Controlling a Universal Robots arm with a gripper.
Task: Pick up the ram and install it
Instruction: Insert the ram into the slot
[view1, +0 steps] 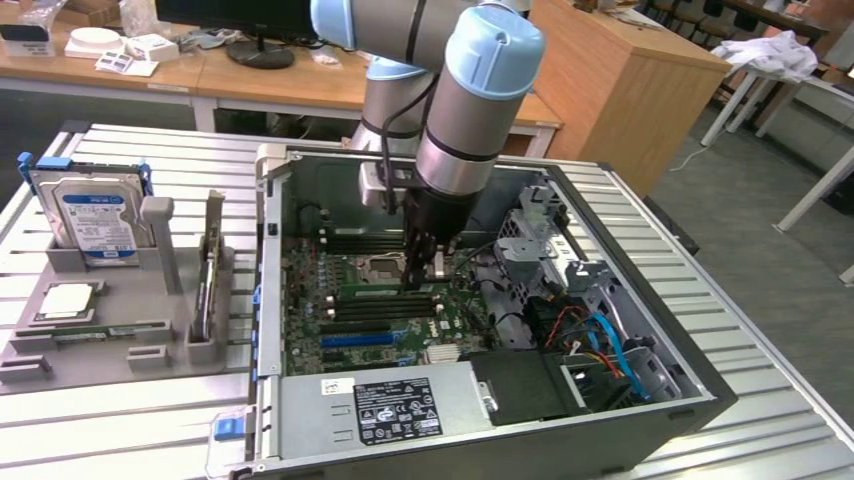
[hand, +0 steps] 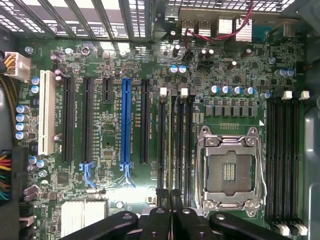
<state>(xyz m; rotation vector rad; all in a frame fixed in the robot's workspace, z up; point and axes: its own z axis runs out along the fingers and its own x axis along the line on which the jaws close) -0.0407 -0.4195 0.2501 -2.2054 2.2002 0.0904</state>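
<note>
The ram (hand: 170, 145), a thin green board seen edge-on, stands in one of a row of long black plastic memory slots (hand: 186, 140) beside the square, metal-framed CPU socket (hand: 229, 170). The gripper (hand: 170, 200) has its matte black fingers (hand: 161, 202) drawn almost together, pinching the stick. Around it spreads the dense green motherboard (hand: 107, 115) with a glossy blue slot (hand: 125, 120), inside a grey steel case (view1: 641, 400).

**What the Open Case Keeps Back**

The closed tips of the gripper (hand: 170, 194) sit on the ram (hand: 170, 140), which is seen edge-on — gripping or merely touching, I can't tell. The print on the hard drive (view1: 94, 215) and the power supply (view1: 394, 410) is too small to read.
</note>
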